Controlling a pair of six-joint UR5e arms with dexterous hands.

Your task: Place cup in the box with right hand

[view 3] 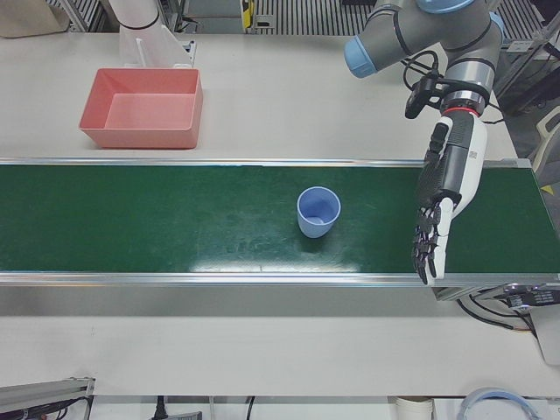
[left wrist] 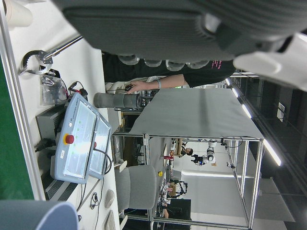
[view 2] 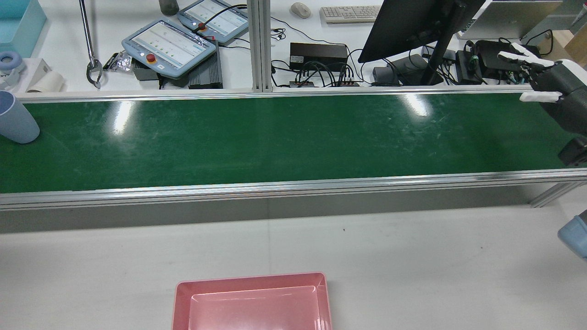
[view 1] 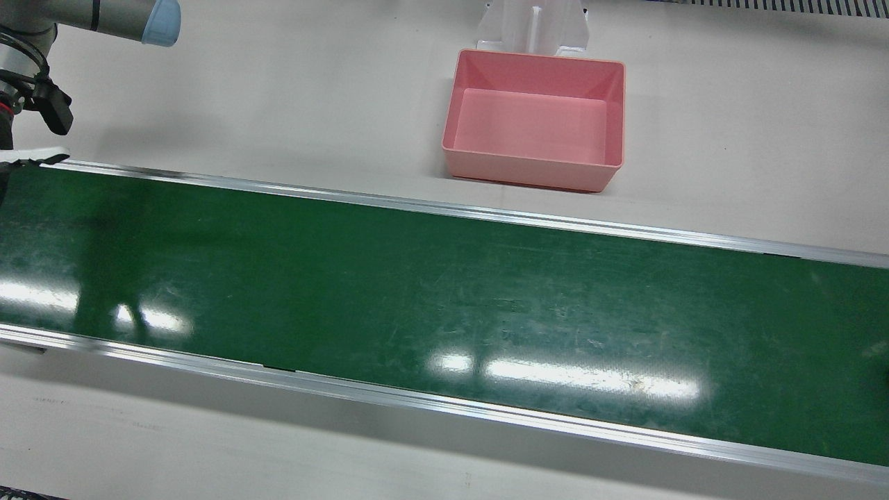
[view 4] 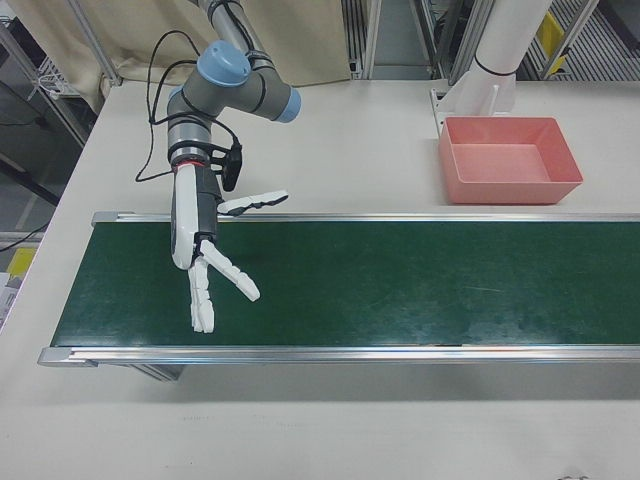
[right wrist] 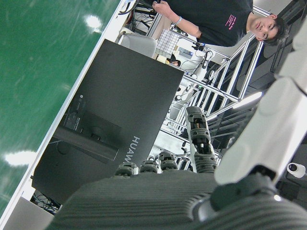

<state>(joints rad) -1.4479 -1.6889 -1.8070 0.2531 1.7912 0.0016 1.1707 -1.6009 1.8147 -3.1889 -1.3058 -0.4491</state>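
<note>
The upright cup [view 3: 318,212] stood far along the belt [view 2: 293,137] from the right robot hand [view 4: 205,260]; that hand's fingers were spread, holding nothing; the left robot hand [view 3: 442,206], likewise released, hung nearer.

Your right hand [view 4: 205,262] has white fingers [view 4: 231,274] on a dark palm, below a grey arm [view 4: 225,88] with pale blue joint caps and a black cable. Your left hand [view 3: 444,197] shows black fingers [view 3: 426,245], a white back and a red wrist ring.
</note>
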